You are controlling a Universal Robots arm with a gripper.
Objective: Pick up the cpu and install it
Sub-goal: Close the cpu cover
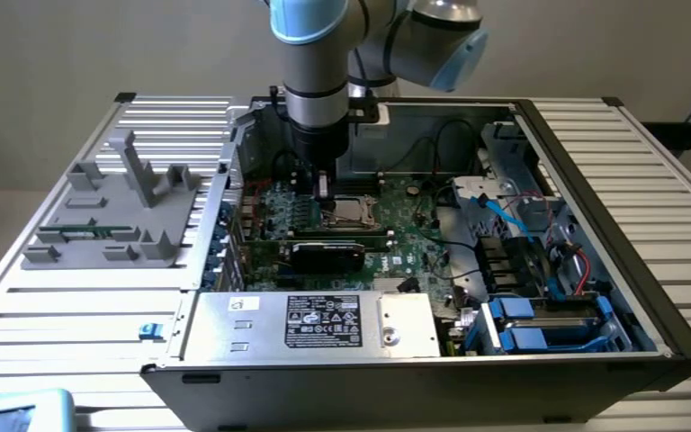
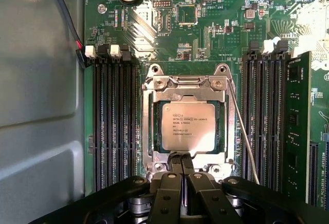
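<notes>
While the arm (image 1: 317,81) stands straight down into the open computer case (image 1: 381,391) in the exterior view, its gripper (image 1: 321,184) hangs low over the green motherboard (image 1: 424,247). The cpu (image 1: 353,209) lies flat in its socket just beside the gripper, on the exterior view's right of it and slightly nearer the camera. A black expansion card (image 1: 339,254) lies beyond the cpu from the gripper. A large silver box with a black label (image 1: 309,322) sits further off still, at the case's near edge. From the wrist view, the two dark fingers (image 2: 168,193) are pressed together with no gap, and nothing is held between them. Their tips meet over the middle of one side of the metal socket frame (image 2: 154,131). The cpu (image 2: 188,126), a silver square with printed lettering, sits level inside that frame, directly ahead of the fingertips and just beyond them. Rows of dark memory slots (image 2: 115,126) flank the socket to either side of the fingers.
</notes>
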